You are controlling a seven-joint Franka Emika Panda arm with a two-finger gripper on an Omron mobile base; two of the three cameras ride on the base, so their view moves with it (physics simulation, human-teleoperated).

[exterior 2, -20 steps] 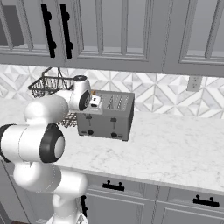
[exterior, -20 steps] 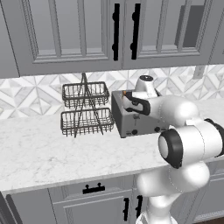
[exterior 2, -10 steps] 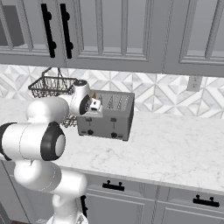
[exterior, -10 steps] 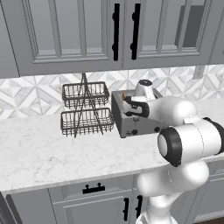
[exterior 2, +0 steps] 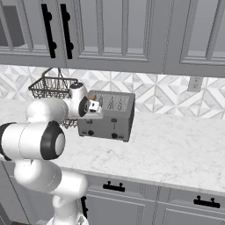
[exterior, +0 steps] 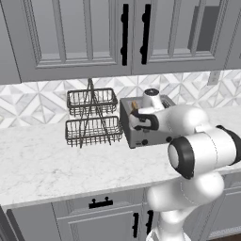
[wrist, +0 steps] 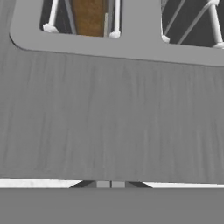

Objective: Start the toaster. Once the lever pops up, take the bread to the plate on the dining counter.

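Note:
The boxy grey toaster (exterior: 153, 132) (exterior 2: 110, 118) stands at the back of the marble counter, against the tiled wall. An orange-brown edge of the bread (exterior: 134, 104) (exterior 2: 92, 95) pokes out of its slot nearest my hand; in the hand view the bread (wrist: 89, 17) sits down in that slot. My gripper (exterior: 133, 126) (exterior 2: 94, 114) (wrist: 110, 184) is shut, empty, pointing down at the toaster's front edge on that end. The toaster's top (wrist: 109, 109) lies just beyond the fingertips. The lever shows just below my hand. The plate and dining counter are out of view.
A dark two-tier wire basket rack (exterior: 92, 117) (exterior 2: 50, 85) stands close beside the toaster. Grey upper cabinets (exterior: 122, 37) hang above. A wall outlet (exterior 2: 194, 83) is on the backsplash. Open marble counter (exterior 2: 176, 145) stretches away on the toaster's other side.
My hand has sunk a little lower at the toaster's front edge, still shut. The toaster and rack have stayed in place; the bread has sunk lower in its slot.

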